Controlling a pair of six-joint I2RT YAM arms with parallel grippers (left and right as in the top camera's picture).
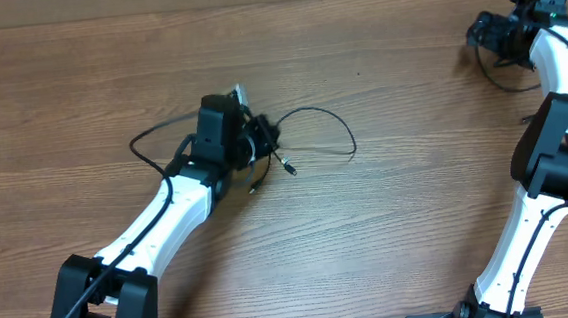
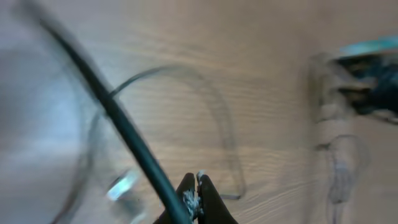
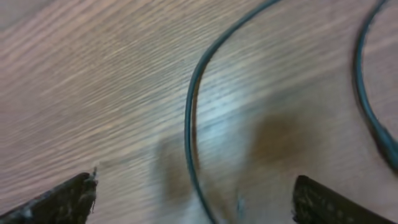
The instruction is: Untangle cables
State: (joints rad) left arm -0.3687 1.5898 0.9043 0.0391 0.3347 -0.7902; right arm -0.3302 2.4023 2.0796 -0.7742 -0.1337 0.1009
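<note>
Two robot arms are working at black cables (image 1: 313, 108) on a wooden tabletop (image 1: 389, 232).
Overhead: the cables are lying bunched mid-tabletop under the left arm (image 1: 167, 212), a loop trailing right; the right arm (image 1: 558, 60) is hanging far right. Left wrist: the left fingers (image 2: 208, 202) are pressing together, pinching one of the cables. Right wrist: the right fingers (image 3: 62, 199) are sitting wide apart above a cable loop (image 3: 189, 124).

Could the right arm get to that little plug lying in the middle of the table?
Probably yes, though it is a long stretch: mostly bare table lies between the right end effector and the plug. The left end effector close beside it could crowd the approach.
</note>
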